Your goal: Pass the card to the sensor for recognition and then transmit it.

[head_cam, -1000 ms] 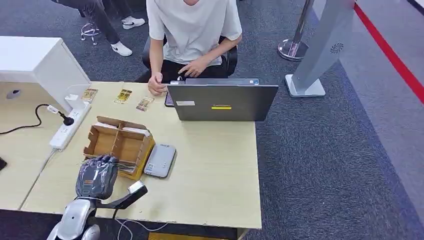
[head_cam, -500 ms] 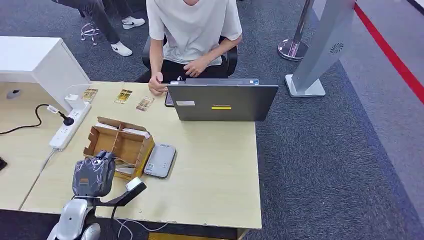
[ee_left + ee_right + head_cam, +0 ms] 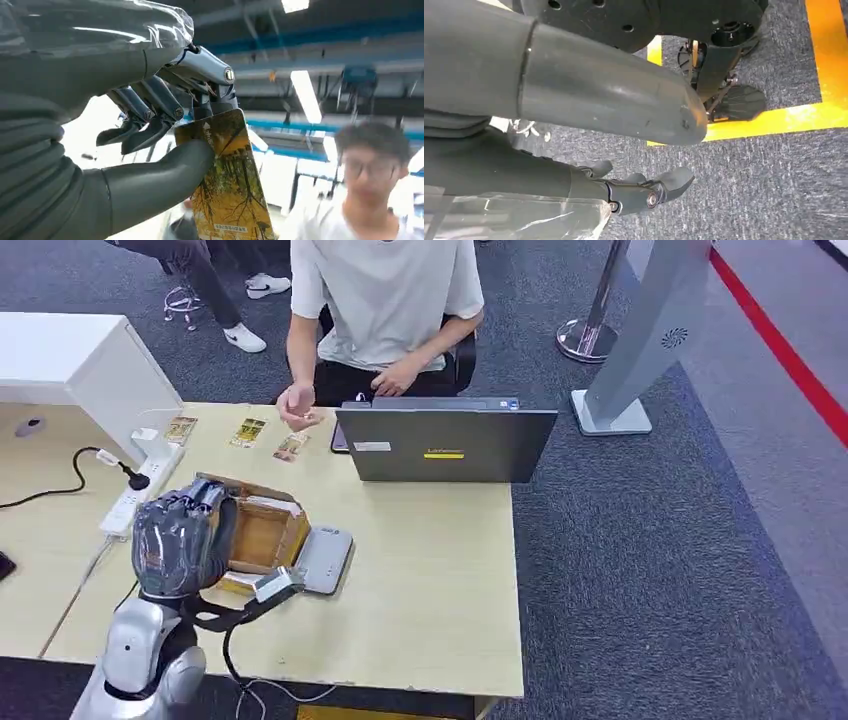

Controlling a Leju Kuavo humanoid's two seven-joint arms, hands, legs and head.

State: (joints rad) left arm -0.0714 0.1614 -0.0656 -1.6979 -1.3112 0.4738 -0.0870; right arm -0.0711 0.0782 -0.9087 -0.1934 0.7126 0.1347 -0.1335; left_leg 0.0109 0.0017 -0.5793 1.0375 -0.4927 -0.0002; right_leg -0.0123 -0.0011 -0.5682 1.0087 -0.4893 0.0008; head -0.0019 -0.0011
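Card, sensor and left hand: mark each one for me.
card [image 3: 227, 190], left wrist view, middle of its printed yellow face.
sensor [image 3: 322, 558], head view, middle of the grey pad's top.
left hand [image 3: 180, 535], head view, back of the hand, above the cardboard box.

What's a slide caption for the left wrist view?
Left hand pinches a yellow tree-print card between thumb and fingers, a blurred person beyond.
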